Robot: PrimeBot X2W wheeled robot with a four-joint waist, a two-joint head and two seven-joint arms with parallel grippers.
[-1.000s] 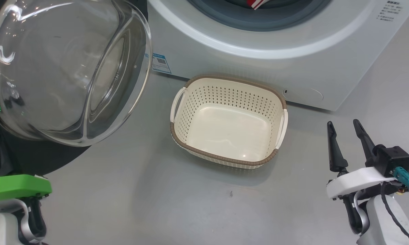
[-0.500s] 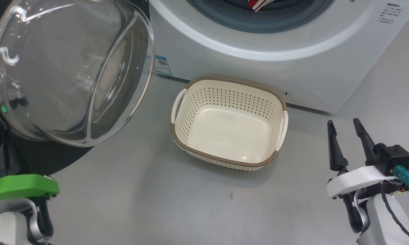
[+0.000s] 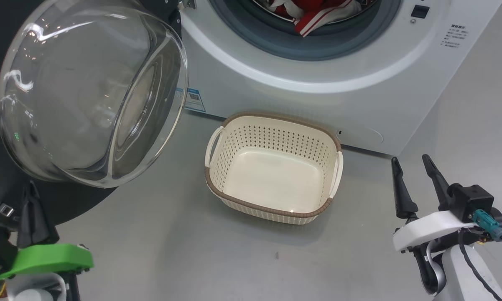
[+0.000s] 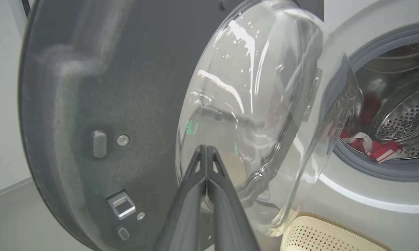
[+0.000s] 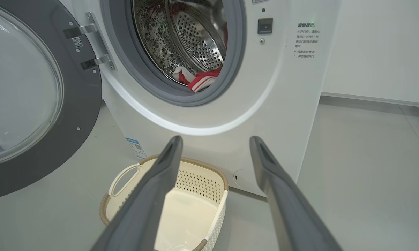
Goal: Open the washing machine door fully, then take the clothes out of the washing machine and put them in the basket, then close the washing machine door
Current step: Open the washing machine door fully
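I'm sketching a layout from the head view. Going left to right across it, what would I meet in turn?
washing machine door → basket → right gripper

Left hand (image 4: 206, 149) pinched closed; right hand (image 5: 216, 140) spread wide.

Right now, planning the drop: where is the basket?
Head view, centre: the basket stands just before the washing machine, right of its open door.
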